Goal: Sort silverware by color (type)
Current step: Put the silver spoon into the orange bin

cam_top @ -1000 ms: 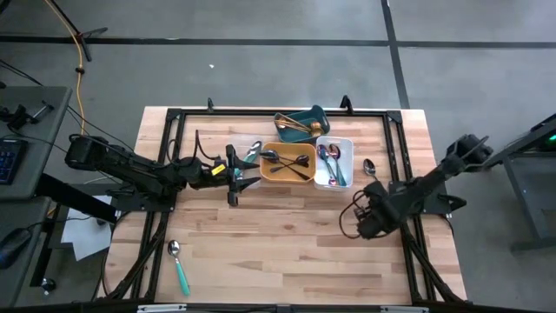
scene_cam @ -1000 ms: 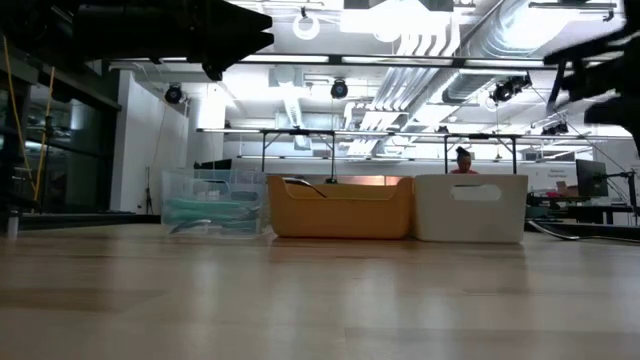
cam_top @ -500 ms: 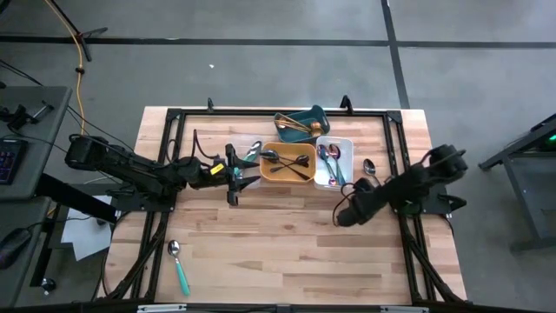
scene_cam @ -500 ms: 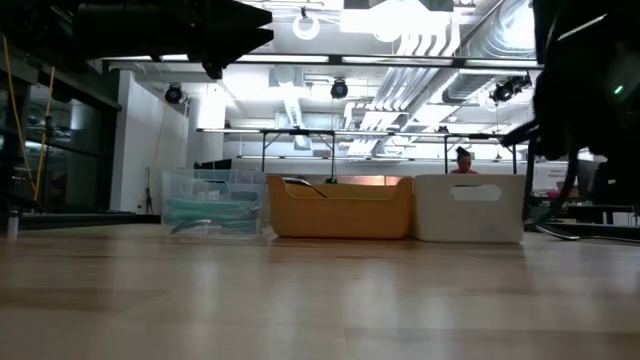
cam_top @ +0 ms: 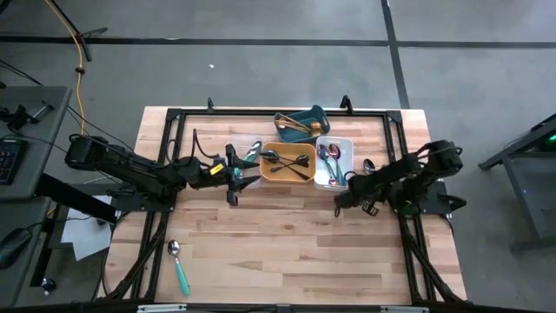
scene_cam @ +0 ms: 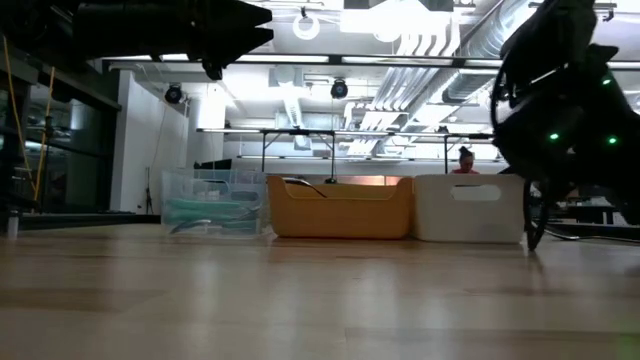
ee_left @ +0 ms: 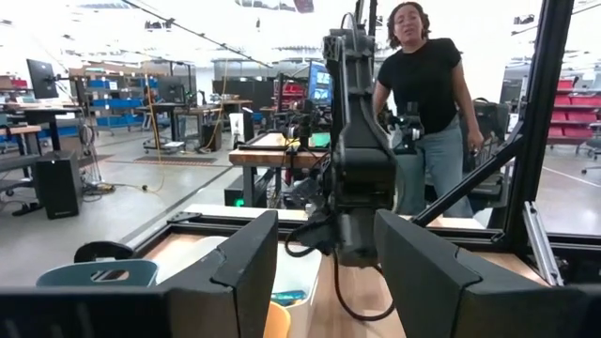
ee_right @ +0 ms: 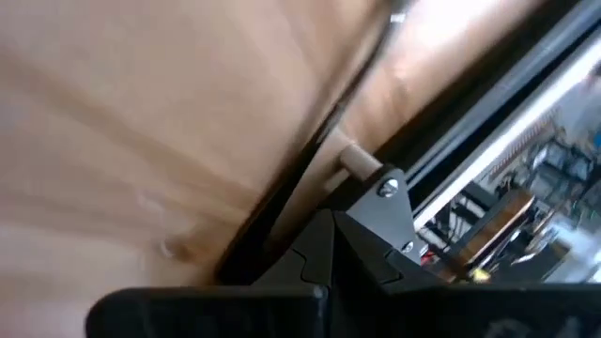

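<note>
Left end effector (cam_top: 246, 176) hovers just left of the yellow tray (cam_top: 287, 163), fingers (ee_left: 235, 272) apart, nothing between them. Right end effector (cam_top: 341, 199) sits low over the counter (cam_top: 287, 243) to the right of the white tray (cam_top: 334, 163), fingers together, empty; in the right wrist view wood grain, black frame and the room beyond show, blurred.

Silverware: black pieces in the yellow tray, pink-purple ones in the white tray, gold in the teal tray (cam_top: 303, 123), exact count hard to tell. One silver spoon (cam_top: 254, 150) lies left of the yellow tray, partly hidden by the left arm. A dark spoon (cam_top: 368, 165) lies right of the white tray, handle covered by the right arm. A teal-handled spoon (cam_top: 178, 266) lies alone near the counter's front-left, well apart from the rest.

Low view: tray contents mostly hidden behind tray walls. A person (ee_left: 427, 103) stands beyond the counter.
</note>
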Motion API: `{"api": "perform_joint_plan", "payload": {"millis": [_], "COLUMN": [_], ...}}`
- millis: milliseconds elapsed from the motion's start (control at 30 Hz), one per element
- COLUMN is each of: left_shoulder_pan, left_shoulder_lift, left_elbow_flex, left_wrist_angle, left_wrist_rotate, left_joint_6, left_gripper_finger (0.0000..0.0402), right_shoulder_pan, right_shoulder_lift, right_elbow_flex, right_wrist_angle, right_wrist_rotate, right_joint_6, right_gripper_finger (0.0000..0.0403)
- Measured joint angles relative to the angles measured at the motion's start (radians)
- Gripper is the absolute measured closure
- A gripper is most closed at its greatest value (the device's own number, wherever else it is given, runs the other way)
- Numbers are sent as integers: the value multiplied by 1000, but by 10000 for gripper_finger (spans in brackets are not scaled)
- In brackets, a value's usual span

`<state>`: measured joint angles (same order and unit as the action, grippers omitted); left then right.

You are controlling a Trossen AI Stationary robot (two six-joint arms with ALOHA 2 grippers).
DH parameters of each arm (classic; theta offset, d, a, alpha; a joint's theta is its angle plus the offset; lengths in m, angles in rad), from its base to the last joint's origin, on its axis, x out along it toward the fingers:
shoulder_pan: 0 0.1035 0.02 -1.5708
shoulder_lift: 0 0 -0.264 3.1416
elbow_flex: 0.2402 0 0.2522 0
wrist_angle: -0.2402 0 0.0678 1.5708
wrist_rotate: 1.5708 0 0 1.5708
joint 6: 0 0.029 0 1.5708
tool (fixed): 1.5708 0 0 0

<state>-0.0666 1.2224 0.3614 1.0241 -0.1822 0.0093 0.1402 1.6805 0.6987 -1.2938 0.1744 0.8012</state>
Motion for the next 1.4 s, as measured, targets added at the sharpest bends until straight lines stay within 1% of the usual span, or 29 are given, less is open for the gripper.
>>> {"api": "perform_joint_plan", "payload": {"millis": [233,300,400,600,733,833,1000,1133,1300,1400], "left_shoulder_pan": [0,0,0,0,0,0,0,0,0,0], "left_shoulder_lift": [0,0,0,0,0,0,0,0,0,0], "left_elbow_flex": [0,0,0,0,0,0,0,0,0,0], "left_wrist_angle": [0,0,-1,-2,-2,-2,-2,0,0,0], "left_wrist_rotate": [0,0,0,0,0,0,0,0,0,0], "left_joint_6": [-8,-8,-9,-10,-35,-35,-35,-35,-35,-39], "left_gripper_finger": [232,232,232,232,232,232,232,232,232,232], "right_shoulder_pan": [-120,-138,-156,-180,-209,-240,-294,-322,-327,-327], "right_shoulder_lift": [1,2,2,2,2,2,2,2,2,2], "right_elbow_flex": [-1,-1,-2,-2,-2,-2,-2,-2,-2,-2], "right_wrist_angle": [73,95,102,92,92,91,104,103,106,112], "right_wrist_rotate": [-11,-11,-12,20,7,4,-67,-70,-72,-105], "right_joint_6": [-339,-414,-482,-523,-572,-575,-603,-604,-612,-627], "right_gripper_finger": [403,403,403,403,403,403,403,403,403,403]}}
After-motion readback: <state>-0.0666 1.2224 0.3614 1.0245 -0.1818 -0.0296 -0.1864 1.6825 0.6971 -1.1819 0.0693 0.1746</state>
